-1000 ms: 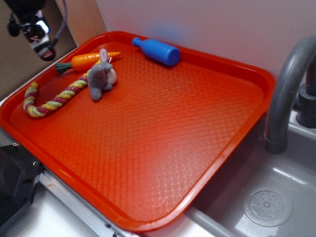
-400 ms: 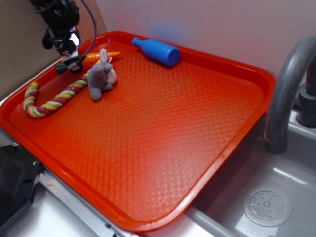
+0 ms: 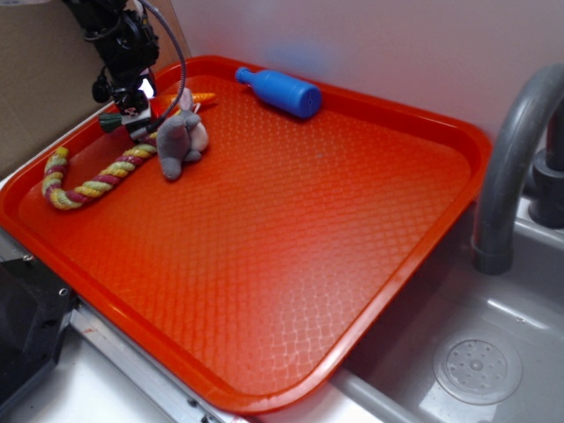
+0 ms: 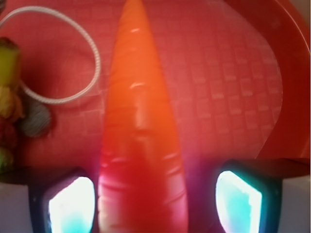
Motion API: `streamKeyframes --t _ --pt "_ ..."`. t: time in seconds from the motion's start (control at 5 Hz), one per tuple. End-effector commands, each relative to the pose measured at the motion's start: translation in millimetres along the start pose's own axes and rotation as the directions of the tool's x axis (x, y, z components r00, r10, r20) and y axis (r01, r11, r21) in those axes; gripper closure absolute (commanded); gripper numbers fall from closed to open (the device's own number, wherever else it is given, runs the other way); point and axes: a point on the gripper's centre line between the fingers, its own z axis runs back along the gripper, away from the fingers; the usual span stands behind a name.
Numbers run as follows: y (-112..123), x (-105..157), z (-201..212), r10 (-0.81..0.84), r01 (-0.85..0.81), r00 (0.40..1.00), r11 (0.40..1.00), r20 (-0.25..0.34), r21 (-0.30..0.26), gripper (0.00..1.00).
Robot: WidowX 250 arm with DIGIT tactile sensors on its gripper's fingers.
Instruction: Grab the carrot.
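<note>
The orange carrot (image 3: 199, 97) lies at the tray's far left corner, its dark green stem end (image 3: 109, 121) pointing left. My gripper (image 3: 132, 113) has come down over the carrot's thick half and hides it. In the wrist view the carrot (image 4: 138, 126) runs straight up the middle, its tip pointing away. The gripper (image 4: 154, 200) is open, one lit finger pad (image 4: 70, 204) on each side of the thick end. The left pad sits close to the carrot. A gap shows on the right.
A grey plush bunny (image 3: 181, 137) and a braided rope (image 3: 88, 181) lie just right of and in front of the carrot. A blue bottle (image 3: 282, 91) rests at the back of the red tray (image 3: 308, 256). A grey faucet (image 3: 515, 150) and sink (image 3: 476, 361) are at right.
My gripper has travelled right and down from the upper left corner. It now straddles the carrot and covers its thick part in the exterior view. The toys have not moved.
</note>
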Motion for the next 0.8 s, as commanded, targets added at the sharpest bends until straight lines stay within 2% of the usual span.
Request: streamKeyframes --t 0.0,0.2,0.4,0.6 --pt "-3.2 8.9 -0.8 -0.039 0.04 0.999 0.999 0.023 -0.016 1.0" --pt "-4.2 5.9 5.8 -0.021 0.021 1.0 1.0 0.007 -0.004 1.0" --pt "-6.6 0.8 50.1 0.137 -0.129 0.985 0.988 -0.105 0.086 1.0" --pt "-15.1 3.3 88.8 0.275 -0.235 0.943 0.948 -0.185 0.213 1.0"
